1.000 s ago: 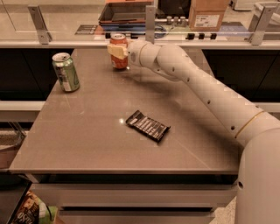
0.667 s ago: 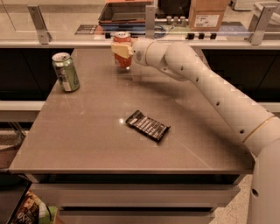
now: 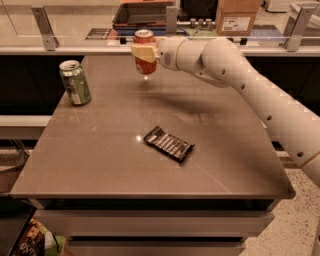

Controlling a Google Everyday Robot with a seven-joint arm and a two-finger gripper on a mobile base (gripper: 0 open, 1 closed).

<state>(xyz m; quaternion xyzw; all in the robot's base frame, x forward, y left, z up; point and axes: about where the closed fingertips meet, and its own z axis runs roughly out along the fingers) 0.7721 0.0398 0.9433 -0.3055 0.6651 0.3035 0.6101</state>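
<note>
My gripper (image 3: 145,54) is at the far middle of the table, shut on an orange soda can (image 3: 145,37). The can stands upright and hangs a little above the tabletop (image 3: 100,160), with its faint reflection underneath. The white arm (image 3: 240,75) reaches in from the right. A green soda can (image 3: 75,82) stands upright near the table's left edge. In the middle of the table a dark snack bar in its wrapper (image 3: 169,143) lies flat, well in front of the gripper.
Behind the table runs a counter with a glass rail and metal posts (image 3: 42,27). A cardboard box (image 3: 239,15) and a dark tray (image 3: 145,12) sit on that counter. A colourful bag (image 3: 32,240) lies on the floor at lower left.
The gripper has risen and shifted slightly right with the orange can in it, lifting it off the table. The green can and snack bar stayed put.
</note>
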